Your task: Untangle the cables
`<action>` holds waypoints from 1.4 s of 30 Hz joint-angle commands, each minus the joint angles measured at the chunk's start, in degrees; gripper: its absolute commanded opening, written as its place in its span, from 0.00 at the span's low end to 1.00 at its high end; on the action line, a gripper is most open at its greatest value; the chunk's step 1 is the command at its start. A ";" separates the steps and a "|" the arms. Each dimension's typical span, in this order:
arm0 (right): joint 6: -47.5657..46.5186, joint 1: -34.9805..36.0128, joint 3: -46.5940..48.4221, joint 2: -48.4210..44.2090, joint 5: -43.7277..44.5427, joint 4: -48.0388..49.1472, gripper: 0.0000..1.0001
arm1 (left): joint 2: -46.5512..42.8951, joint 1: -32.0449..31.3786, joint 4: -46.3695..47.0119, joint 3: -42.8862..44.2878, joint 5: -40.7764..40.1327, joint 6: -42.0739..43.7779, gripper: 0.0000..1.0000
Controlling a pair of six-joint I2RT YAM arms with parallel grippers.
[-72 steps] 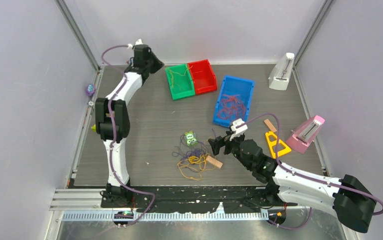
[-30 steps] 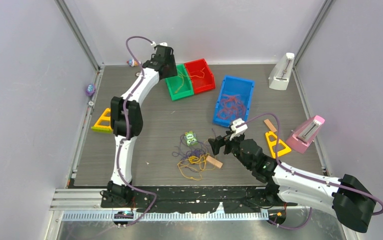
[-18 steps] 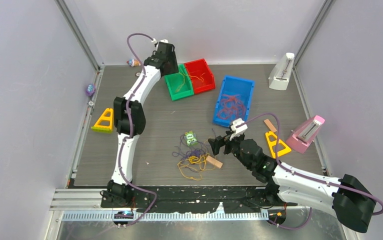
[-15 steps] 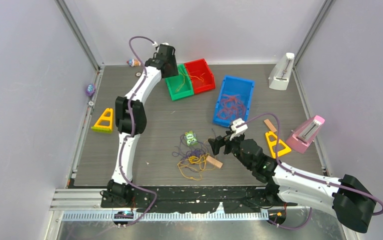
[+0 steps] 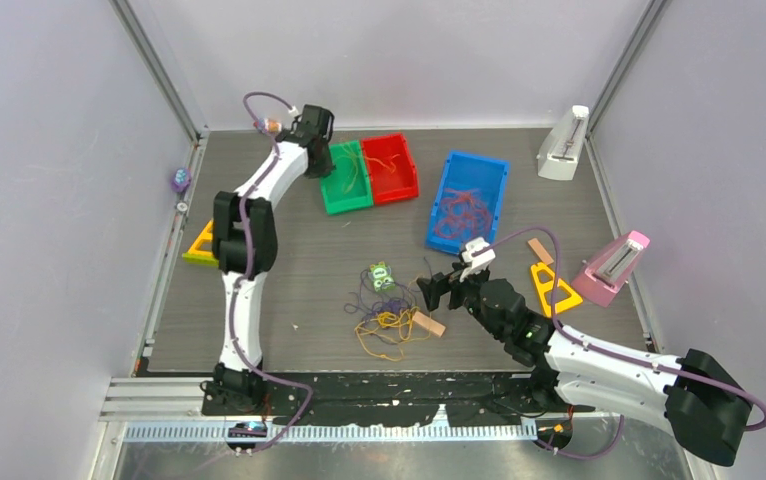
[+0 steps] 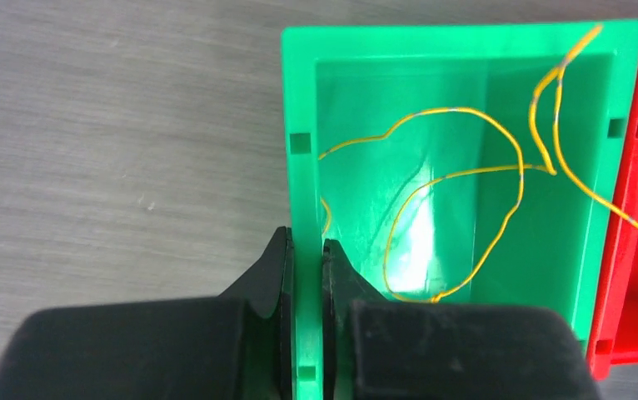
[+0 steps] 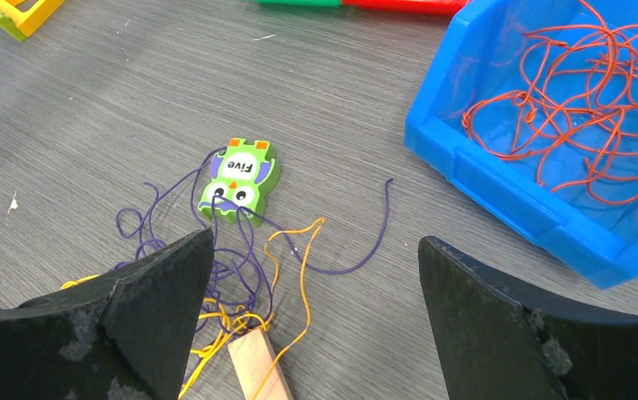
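Note:
A tangle of purple and yellow cables (image 5: 384, 315) lies on the table's near middle; it also shows in the right wrist view (image 7: 241, 267). Orange-red cables fill the blue bin (image 5: 466, 203) (image 7: 507, 179). A yellow cable (image 6: 457, 175) lies in the green bin (image 5: 344, 178) (image 6: 466, 33) and runs over into the red bin (image 5: 389, 166). My left gripper (image 5: 314, 150) (image 6: 306, 237) is shut on the green bin's left wall. My right gripper (image 5: 437, 288) (image 7: 316, 240) is open and empty, just right of and above the tangle.
A green owl block (image 5: 381, 276) (image 7: 236, 179) and a wooden block (image 5: 428, 322) (image 7: 257, 367) touch the tangle. Yellow triangles lie at right (image 5: 554, 287) and at left (image 5: 199, 243). White (image 5: 564, 145) and pink (image 5: 614, 267) metronome-like objects stand at right.
My left arm swung to the green bin and closed on its wall. The green and red bins have shifted left and slightly nearer. The right arm has not moved.

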 commanded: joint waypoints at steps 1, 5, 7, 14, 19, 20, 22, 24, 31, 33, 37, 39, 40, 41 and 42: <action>0.37 -0.35 0.11 -1.18 0.29 3.03 0.98 | -15.79 0.00 5.94 -15.27 -2.64 0.26 0.00; 0.56 -0.43 0.34 -0.40 -0.21 3.03 0.98 | -26.66 0.00 10.97 -31.32 -4.06 -2.16 0.00; 0.93 -0.70 1.94 0.68 -0.57 1.38 0.97 | -31.52 0.00 13.51 -39.44 -4.05 -3.98 0.00; 2.89 -3.56 26.38 15.56 -8.89 -17.86 0.94 | -43.57 -0.01 25.36 -62.63 -6.40 -11.30 0.00; -4.23 -4.30 45.65 29.09 -15.36 -26.58 0.88 | -45.55 0.07 24.83 -65.12 -10.36 -11.40 0.00; -5.62 -4.35 48.24 33.45 -15.36 -30.24 0.86 | -45.69 0.15 23.81 -64.48 -9.71 -10.86 0.02; -9.47 -4.62 55.23 39.83 -14.75 -34.46 0.80 | -45.99 0.26 21.85 -62.65 -5.96 -7.78 0.11; -13.97 -5.37 60.85 44.99 -15.02 -36.96 0.74 | -47.29 0.21 21.56 -62.92 -4.26 -6.61 0.21; -22.47 -9.06 77.34 59.47 -16.07 -43.46 0.60 | -54.52 0.25 20.40 -64.55 -3.71 -4.24 0.52; -25.59 -9.55 81.24 62.84 -15.63 -45.56 0.58 | -55.87 0.46 18.99 -64.03 -3.05 -3.66 0.52; -30.51 -10.32 87.33 68.42 -16.59 -48.69 0.58 | -59.06 1.83 18.04 -65.01 1.36 -3.51 0.53; -33.22 -10.56 89.93 70.66 -17.92 -49.88 0.60 | -60.95 2.81 18.28 -66.58 3.56 -3.87 0.53; -33.79 -10.62 91.18 71.78 -18.21 -50.37 0.62 | -62.37 3.29 18.56 -67.52 4.63 -3.97 0.53; -34.61 -10.61 91.74 72.47 -18.42 -50.50 0.63 | -63.45 3.78 18.86 -68.52 5.84 -4.12 0.53; -35.01 -10.67 92.91 73.52 -19.67 -50.79 0.63 | -64.37 4.09 19.23 -69.71 6.80 -4.26 0.53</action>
